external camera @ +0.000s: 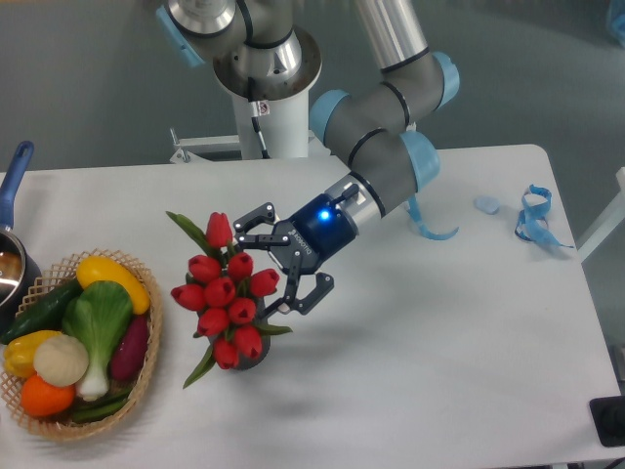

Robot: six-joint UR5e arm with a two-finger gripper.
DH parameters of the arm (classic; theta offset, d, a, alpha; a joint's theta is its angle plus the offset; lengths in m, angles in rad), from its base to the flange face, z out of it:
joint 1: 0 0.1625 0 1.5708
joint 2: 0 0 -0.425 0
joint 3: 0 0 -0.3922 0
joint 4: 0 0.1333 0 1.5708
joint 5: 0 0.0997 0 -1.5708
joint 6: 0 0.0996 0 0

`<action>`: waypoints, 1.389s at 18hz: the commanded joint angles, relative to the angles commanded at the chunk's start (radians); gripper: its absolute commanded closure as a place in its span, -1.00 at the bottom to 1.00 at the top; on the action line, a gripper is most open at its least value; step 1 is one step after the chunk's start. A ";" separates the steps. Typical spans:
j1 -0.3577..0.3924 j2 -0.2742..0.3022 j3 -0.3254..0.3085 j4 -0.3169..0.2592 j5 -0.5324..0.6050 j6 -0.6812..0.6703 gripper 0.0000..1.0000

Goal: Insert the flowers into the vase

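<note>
Nearly done: your tulip bunch stands in the dark vase on the desk; the tool is spread open beside it, so only retreat remains.

Grey UR5e arm w/ pale blue joint caps comes in from top centre, elbow bent, forearm angled down-left. Wrist section dark blue w/ a lit blue LED. Black two-finger hand points left and slightly down, fingers spread wide apart, nothing clamped between them
</note>
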 joint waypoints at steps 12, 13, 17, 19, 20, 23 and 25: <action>0.089 0.209 -0.005 -0.005 0.454 0.000 -1.00; 0.110 0.235 0.000 -0.005 0.474 0.000 -1.00; 0.189 0.316 0.030 -0.011 0.562 0.002 -1.00; 0.196 0.315 0.112 -0.021 0.624 0.000 -1.00; 0.201 0.319 0.147 -0.067 0.699 0.006 -1.00; 0.207 0.324 0.222 -0.225 0.877 0.150 -1.00; 0.215 0.342 0.235 -0.313 0.943 0.292 -1.00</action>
